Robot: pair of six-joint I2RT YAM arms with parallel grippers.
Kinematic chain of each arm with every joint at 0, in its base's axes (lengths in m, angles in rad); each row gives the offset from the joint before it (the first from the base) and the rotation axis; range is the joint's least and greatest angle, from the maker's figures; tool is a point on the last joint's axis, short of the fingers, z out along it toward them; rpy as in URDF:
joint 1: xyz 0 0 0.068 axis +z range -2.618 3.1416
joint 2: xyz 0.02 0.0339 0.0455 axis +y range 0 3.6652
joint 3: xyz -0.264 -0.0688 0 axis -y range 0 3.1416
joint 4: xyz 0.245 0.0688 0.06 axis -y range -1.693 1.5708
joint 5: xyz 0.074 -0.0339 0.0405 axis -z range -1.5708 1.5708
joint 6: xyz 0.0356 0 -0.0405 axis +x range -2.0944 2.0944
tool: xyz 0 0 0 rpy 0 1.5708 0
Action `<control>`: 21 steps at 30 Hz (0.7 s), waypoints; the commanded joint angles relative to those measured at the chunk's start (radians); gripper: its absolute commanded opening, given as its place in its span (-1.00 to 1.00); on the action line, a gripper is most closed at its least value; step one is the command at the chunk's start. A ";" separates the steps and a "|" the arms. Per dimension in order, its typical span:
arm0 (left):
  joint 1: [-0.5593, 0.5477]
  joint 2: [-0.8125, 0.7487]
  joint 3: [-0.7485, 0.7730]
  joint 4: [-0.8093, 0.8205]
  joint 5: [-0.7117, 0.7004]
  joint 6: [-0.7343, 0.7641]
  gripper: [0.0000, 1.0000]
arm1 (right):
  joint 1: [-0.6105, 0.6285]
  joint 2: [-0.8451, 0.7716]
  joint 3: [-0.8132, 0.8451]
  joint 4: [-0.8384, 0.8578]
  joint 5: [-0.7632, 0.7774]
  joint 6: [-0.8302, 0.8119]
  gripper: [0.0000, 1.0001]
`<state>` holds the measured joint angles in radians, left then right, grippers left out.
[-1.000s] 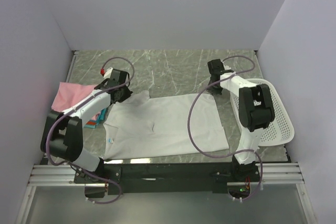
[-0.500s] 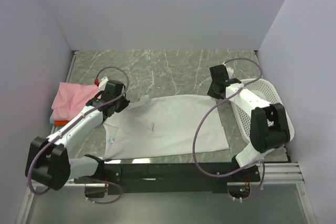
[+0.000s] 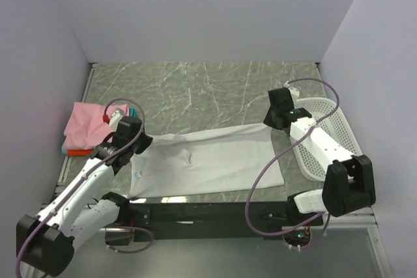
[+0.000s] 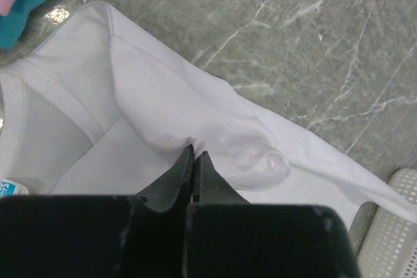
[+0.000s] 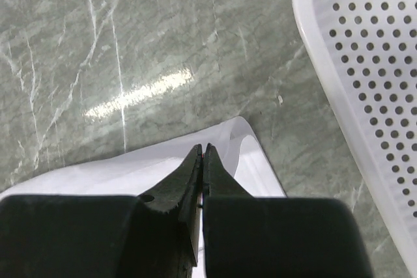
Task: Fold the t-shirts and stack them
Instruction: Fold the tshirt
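The white t-shirt (image 3: 208, 161) lies spread across the middle of the marble table, its far edge lifted and drawn toward the near side. My left gripper (image 3: 135, 141) is shut on the shirt's far left shoulder; in the left wrist view (image 4: 195, 151) the cloth (image 4: 163, 96) bunches between the tips. My right gripper (image 3: 273, 124) is shut on the far right hem corner; in the right wrist view (image 5: 202, 151) the white cloth (image 5: 150, 167) is pinched between the tips. A stack of folded shirts, pink (image 3: 88, 125) on top of teal and orange-red, sits at the left.
A white perforated basket (image 3: 332, 148) stands at the right edge, close to my right arm; it also shows in the right wrist view (image 5: 365, 63). The blue neck label (image 3: 136, 174) lies near the shirt's left end. Walls enclose the table on three sides.
Both grippers have moved toward the near edge, pulling the shirt's far edge with them. The far half of the shirt has lifted off the table and started to double over the near half.
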<state>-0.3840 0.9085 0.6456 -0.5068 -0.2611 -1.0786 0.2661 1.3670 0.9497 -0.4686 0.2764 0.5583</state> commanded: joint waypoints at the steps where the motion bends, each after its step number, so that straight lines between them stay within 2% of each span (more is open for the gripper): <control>1: -0.004 -0.060 -0.004 -0.050 -0.035 -0.033 -0.99 | 0.005 -0.060 -0.023 -0.019 0.029 0.014 -1.00; 21: -0.006 -0.244 -0.038 -0.174 -0.046 -0.086 -0.99 | 0.024 -0.275 -0.138 -0.080 -0.034 0.003 -1.00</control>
<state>-0.3874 0.6903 0.6209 -0.6582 -0.2855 -1.1477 0.2813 1.1328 0.8272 -0.5274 0.2447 0.5640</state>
